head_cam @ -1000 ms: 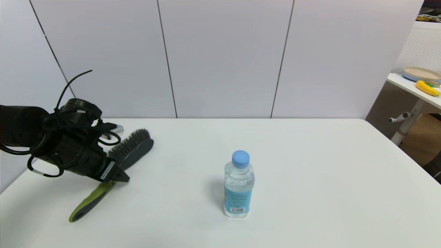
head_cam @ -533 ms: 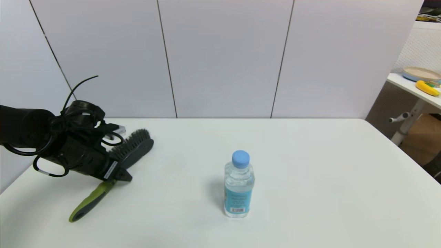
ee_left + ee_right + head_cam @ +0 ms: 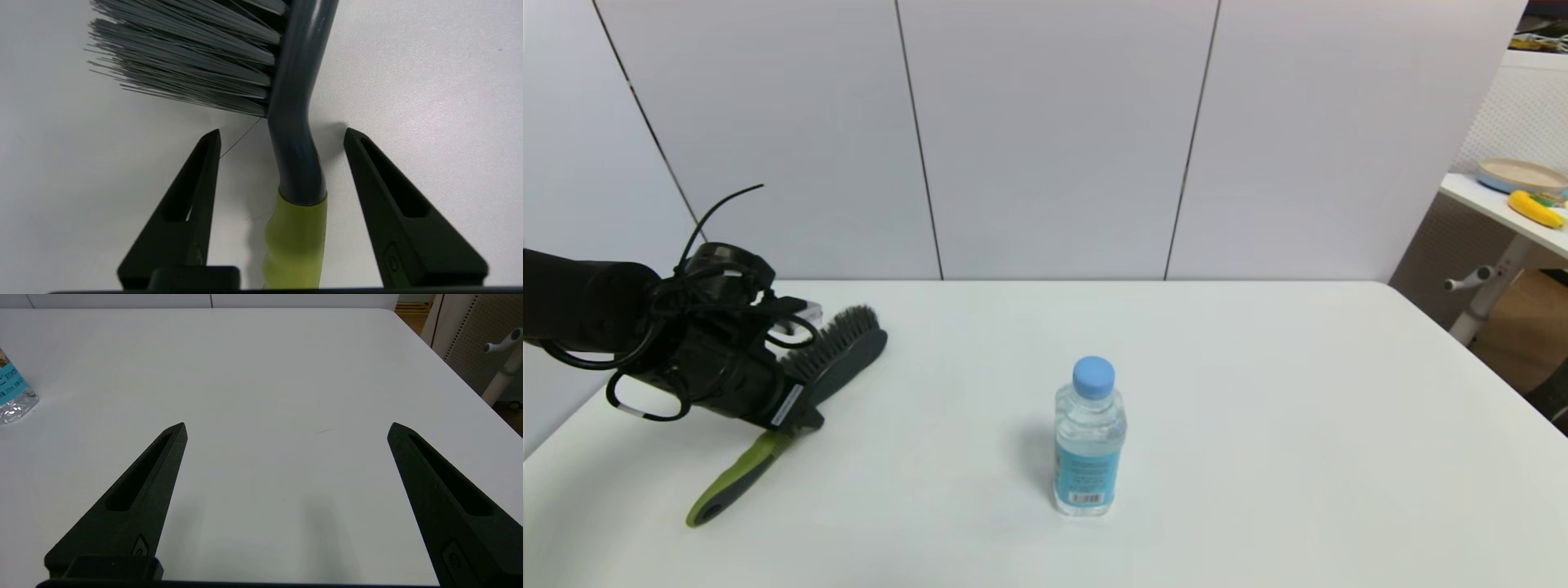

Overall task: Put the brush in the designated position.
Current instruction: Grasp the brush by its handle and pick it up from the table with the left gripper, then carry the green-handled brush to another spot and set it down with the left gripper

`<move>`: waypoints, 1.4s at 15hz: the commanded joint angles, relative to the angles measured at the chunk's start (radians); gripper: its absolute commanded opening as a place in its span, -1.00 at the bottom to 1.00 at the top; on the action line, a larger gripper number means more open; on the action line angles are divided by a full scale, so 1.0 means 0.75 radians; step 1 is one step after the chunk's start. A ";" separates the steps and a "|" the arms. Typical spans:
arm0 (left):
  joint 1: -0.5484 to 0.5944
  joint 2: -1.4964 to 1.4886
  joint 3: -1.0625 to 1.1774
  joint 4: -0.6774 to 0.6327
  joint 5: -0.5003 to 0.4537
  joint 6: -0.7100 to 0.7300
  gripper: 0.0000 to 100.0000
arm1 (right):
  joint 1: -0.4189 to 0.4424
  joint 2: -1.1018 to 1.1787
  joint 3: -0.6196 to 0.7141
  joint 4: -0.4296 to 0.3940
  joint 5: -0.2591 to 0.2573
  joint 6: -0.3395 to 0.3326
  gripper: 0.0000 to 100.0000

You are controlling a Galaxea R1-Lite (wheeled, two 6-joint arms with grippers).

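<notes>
Since a second before, the left gripper [image 3: 805,418] had been lowered a little over the brush [image 3: 792,404], which itself had not been shifted. The fingers [image 3: 192,196] were spread apart to either side of the grey neck, neither touching it. The brush lay flat on the table [image 3: 1258,425] near the left edge — bristles toward the back wall, green handle toward the front. The bottle [image 3: 1089,437] stood well apart at centre. The right gripper [image 3: 286,457] was held open over bare tabletop — unobstructed to the right edge.

One brush [image 3: 792,408], one bottle [image 3: 1089,437], two claws [image 3: 282,134] [image 3: 286,428].
</notes>
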 commanded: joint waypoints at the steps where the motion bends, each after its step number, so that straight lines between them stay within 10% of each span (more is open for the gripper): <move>1: 0.002 0.000 0.005 0.008 -0.005 -0.002 -1.00 | 0.000 0.002 0.002 0.000 0.000 0.000 1.00; 21: 0.002 -0.190 -0.277 0.425 -0.005 0.062 -1.00 | 0.000 0.002 0.002 0.000 0.000 0.000 1.00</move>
